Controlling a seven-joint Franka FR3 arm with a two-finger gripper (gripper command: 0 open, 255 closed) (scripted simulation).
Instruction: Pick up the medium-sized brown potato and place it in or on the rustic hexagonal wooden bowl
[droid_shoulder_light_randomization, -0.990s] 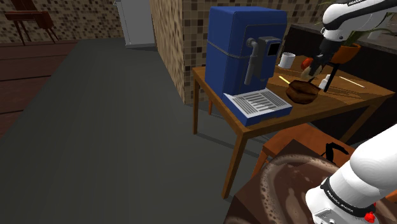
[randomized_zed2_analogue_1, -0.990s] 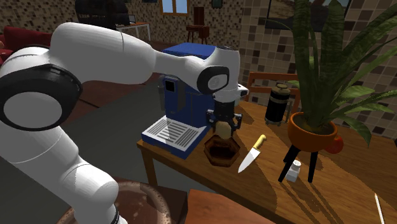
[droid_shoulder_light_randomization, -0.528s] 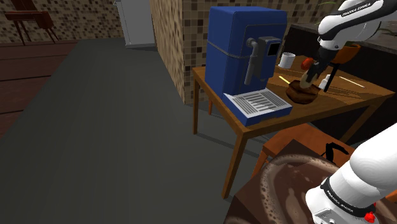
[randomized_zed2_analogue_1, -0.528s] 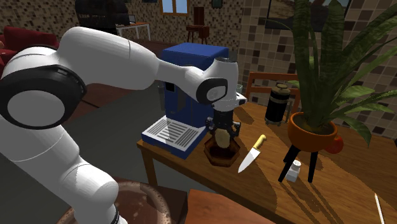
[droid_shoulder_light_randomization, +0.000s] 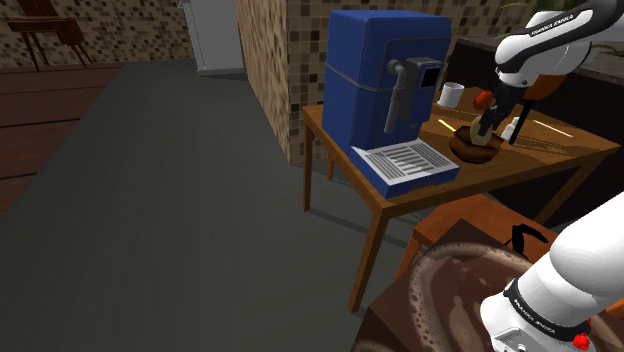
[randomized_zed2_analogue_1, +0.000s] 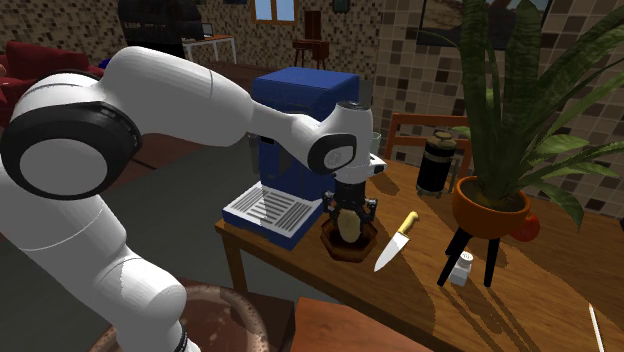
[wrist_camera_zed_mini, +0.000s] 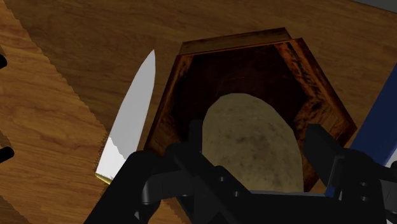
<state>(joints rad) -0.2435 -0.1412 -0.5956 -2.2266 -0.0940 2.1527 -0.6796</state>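
Note:
The brown potato (wrist_camera_zed_mini: 254, 159) sits between my black fingers, low inside the dark hexagonal wooden bowl (wrist_camera_zed_mini: 235, 41). My gripper (wrist_camera_zed_mini: 256, 130) is shut on the potato, with a finger against each of its sides. In the second exterior view the gripper (randomized_zed2_analogue_1: 348, 220) points straight down into the bowl (randomized_zed2_analogue_1: 333, 246), and the potato (randomized_zed2_analogue_1: 349, 230) shows pale between the fingers. From the shoulder view the gripper (droid_shoulder_light_randomization: 483, 127) hangs over the bowl (droid_shoulder_light_randomization: 468, 152) on the wooden table (droid_shoulder_light_randomization: 400, 200).
A knife (wrist_camera_zed_mini: 130, 114) with a yellow handle lies right beside the bowl. The blue coffee machine (randomized_zed2_analogue_1: 290, 120) stands close on the bowl's other side. A potted plant (randomized_zed2_analogue_1: 490, 205), a small white shaker (randomized_zed2_analogue_1: 460, 268) and a dark jar (randomized_zed2_analogue_1: 433, 160) stand further along the table.
The gripper has come down with the potato, from above the bowl to inside it. The arm's elbow has swung lower. The bowl and knife have not moved.

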